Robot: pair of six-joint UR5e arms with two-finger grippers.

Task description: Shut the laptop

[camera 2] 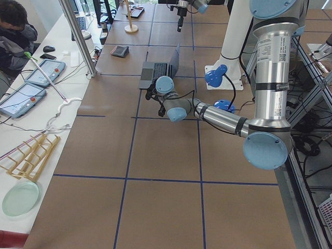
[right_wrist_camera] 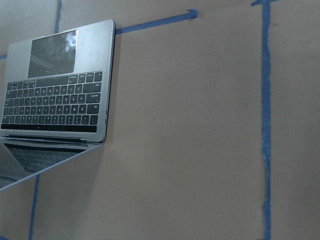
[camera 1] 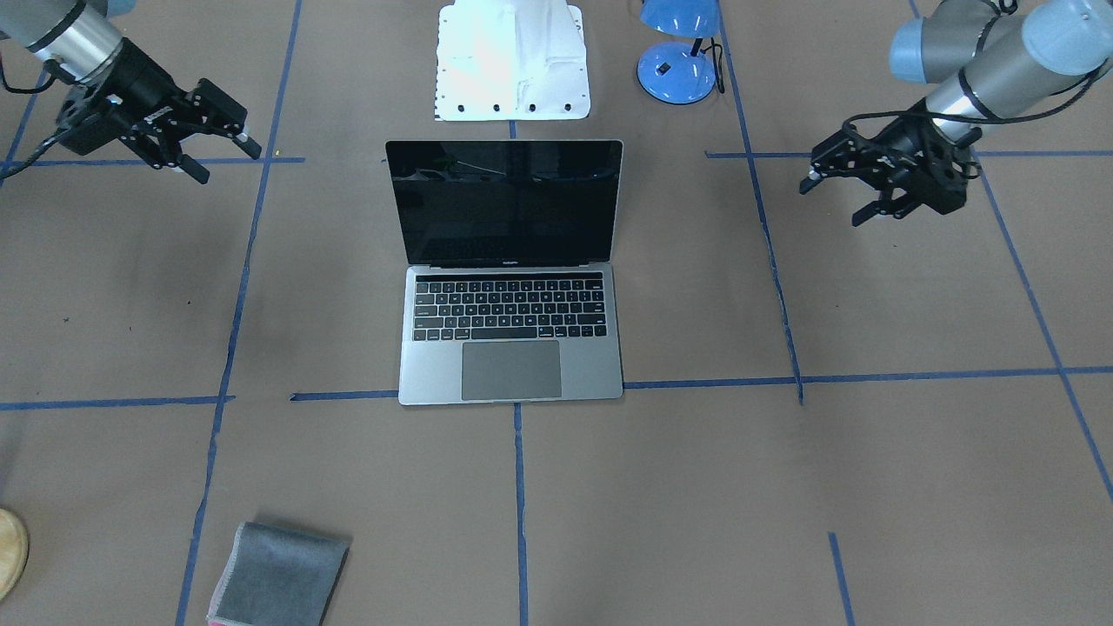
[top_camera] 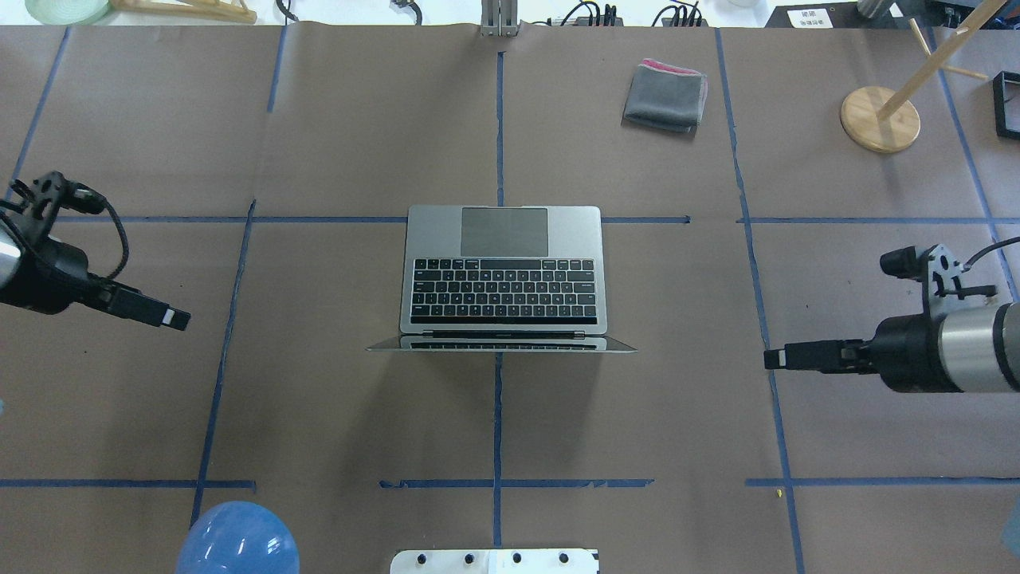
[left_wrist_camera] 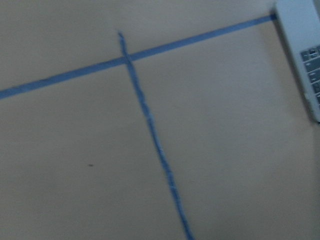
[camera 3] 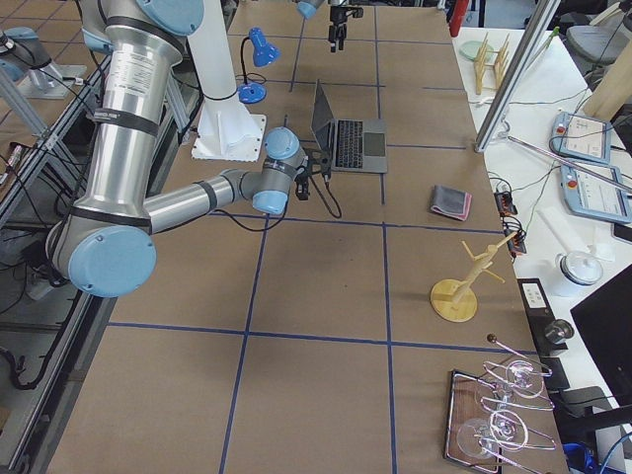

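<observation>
The laptop (camera 1: 510,330) lies open in the middle of the table, its black screen upright and facing away from the robot. It also shows in the overhead view (top_camera: 502,271), the left wrist view (left_wrist_camera: 305,45) and the right wrist view (right_wrist_camera: 55,100). My left gripper (camera 1: 830,203) is open and empty, hovering well off the laptop's side; the overhead view shows it edge-on (top_camera: 171,317). My right gripper (camera 1: 228,162) is open and empty, well off the opposite side; it also shows in the overhead view (top_camera: 773,359). Neither touches the laptop.
A folded grey cloth (top_camera: 665,96) lies at the far side of the table. A wooden stand (top_camera: 880,119) is at the far right. A blue desk lamp (camera 1: 678,52) and the white robot base plate (camera 1: 513,61) sit behind the laptop's screen.
</observation>
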